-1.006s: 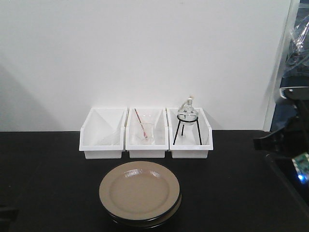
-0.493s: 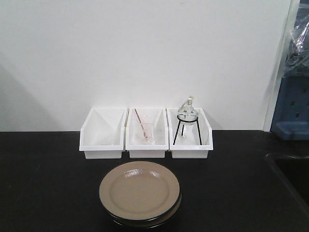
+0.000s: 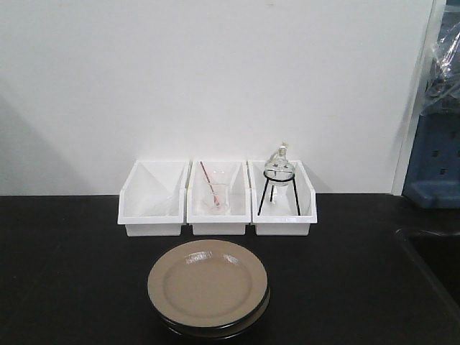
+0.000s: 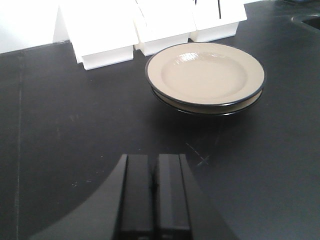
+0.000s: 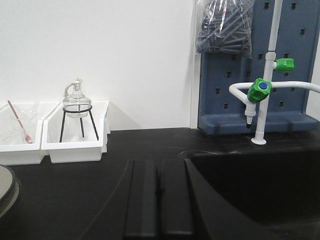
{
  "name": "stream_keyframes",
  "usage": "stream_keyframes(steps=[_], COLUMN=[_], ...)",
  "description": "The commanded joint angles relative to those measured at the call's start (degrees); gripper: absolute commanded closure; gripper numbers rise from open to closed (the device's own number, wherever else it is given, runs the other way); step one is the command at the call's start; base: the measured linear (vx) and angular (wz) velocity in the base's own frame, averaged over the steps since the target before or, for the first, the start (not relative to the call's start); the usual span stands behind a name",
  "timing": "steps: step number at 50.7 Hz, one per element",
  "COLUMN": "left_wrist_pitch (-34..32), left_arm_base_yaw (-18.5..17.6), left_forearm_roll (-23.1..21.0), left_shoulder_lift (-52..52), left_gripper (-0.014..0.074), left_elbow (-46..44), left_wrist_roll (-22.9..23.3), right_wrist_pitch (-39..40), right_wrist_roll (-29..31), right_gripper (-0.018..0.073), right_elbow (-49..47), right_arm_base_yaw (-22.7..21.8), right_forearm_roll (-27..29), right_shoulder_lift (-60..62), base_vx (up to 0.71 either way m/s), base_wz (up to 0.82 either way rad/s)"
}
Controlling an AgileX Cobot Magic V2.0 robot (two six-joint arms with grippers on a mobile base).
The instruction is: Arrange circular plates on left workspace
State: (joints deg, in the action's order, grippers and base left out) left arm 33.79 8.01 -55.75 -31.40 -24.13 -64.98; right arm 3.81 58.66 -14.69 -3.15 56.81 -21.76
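Observation:
Two tan plates [image 3: 207,282] with dark rims lie stacked on the black countertop [image 3: 72,273], in front of the white bins. The stack also shows in the left wrist view [image 4: 205,75], up and to the right of my left gripper [image 4: 153,162], which is shut and empty, low over the counter. My right gripper [image 5: 158,167] is shut and empty, off to the right by the sink edge; only a sliver of the plates [image 5: 5,190] shows at its far left. Neither gripper appears in the front view.
Three white bins [image 3: 218,198] stand in a row against the wall; the right one holds a glass flask on a black tripod [image 3: 279,180], the middle one a beaker with a red rod. A recessed sink [image 5: 260,185], a tap with green knobs [image 5: 260,90] and a blue pegboard are at the right.
A little earlier my right arm showed at the right edge of the front view. It has since drawn back out of that view. The plates have not moved.

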Motion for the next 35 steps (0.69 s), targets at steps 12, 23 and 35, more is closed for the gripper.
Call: stream_keyframes(steps=[12,23,35], left_wrist_pitch=[-1.22,-4.98,-23.22], left_arm_base_yaw=[0.04,-3.2,-10.72], left_forearm_roll=[-2.97,-2.85,-0.32], left_shoulder_lift=[-0.13,1.31,8.72], left_gripper=[0.0597,0.0597,0.0597], left_elbow=[-1.44,-0.83,4.51], left_wrist_roll=[0.13,-0.04,2.83], right_wrist_pitch=[2.92,2.92,2.87], right_wrist_roll=[0.4,0.4,0.4], right_gripper=[0.056,0.056,0.056], right_elbow=[-1.71,-1.71,-1.71], right_arm_base_yaw=[-0.24,-0.24,-0.24], right_forearm_roll=[-0.26,-0.26,-0.26], right_shoulder_lift=[-0.34,-0.34,-0.34], base_vx=[0.0,0.0,0.0], base_wz=[0.0,0.0,0.0])
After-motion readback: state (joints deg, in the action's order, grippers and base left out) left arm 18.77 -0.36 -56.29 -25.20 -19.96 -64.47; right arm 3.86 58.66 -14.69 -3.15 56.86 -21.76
